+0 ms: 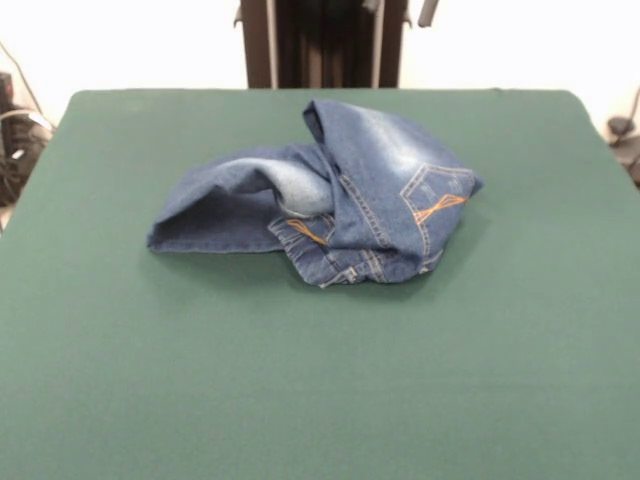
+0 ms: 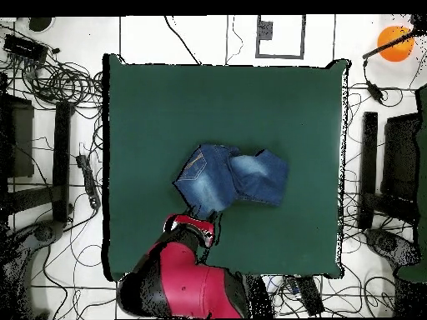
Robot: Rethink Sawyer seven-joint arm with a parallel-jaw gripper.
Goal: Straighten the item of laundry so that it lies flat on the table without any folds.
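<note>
I can make out the gripper in the overhead view, and it's open; there I also see the red arm (image 2: 188, 279) w/ its head just beside the jeans' near edge. The jeans (image 1: 330, 195) sit bunched approx. mid-table, a bit toward the robot's side, folded over on themselves, one orange-stitched back pocket (image 1: 437, 197) facing up, a leg spread flat toward one side. Green table (image 1: 320, 380) bare around them.

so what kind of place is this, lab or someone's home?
Most likely a robotics lab. A red robot arm stands at a green felt-covered table holding only crumpled jeans, and cables and equipment stands sprawl over the white floor around it.
</note>
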